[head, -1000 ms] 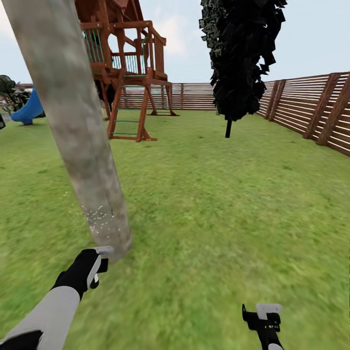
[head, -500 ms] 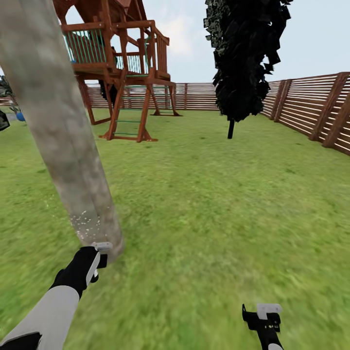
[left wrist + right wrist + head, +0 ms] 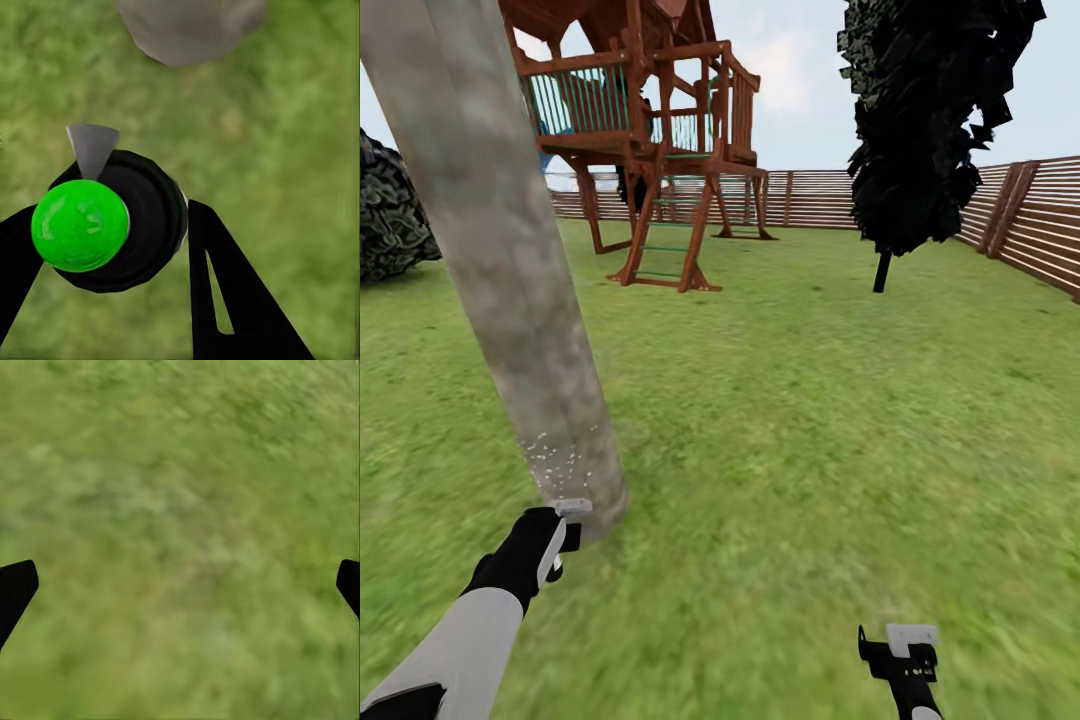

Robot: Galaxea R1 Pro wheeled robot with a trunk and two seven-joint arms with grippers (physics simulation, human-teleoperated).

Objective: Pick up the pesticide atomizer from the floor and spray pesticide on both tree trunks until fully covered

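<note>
A thick grey-tan tree trunk leans across the left of the head view, with white spray specks near its base. My left gripper is right below those specks, shut on the pesticide atomizer, whose pale nozzle sits beside the bark. In the left wrist view the atomizer shows a bright green cap on a black body with a grey nozzle, held between the black fingers, and the trunk base lies just beyond it. My right gripper hangs open over grass, holding nothing.
A brown wooden playset stands beyond the trunk. A near-black conifer rises at the back right, near the slat fence. A dark bush sits at the far left. Open lawn spreads to the right.
The whole view has swung left: playset, conifer and fence have slid right, the blue slide is mostly hidden behind the trunk and a dark bush has come in. Both arms hold their places in the picture.
</note>
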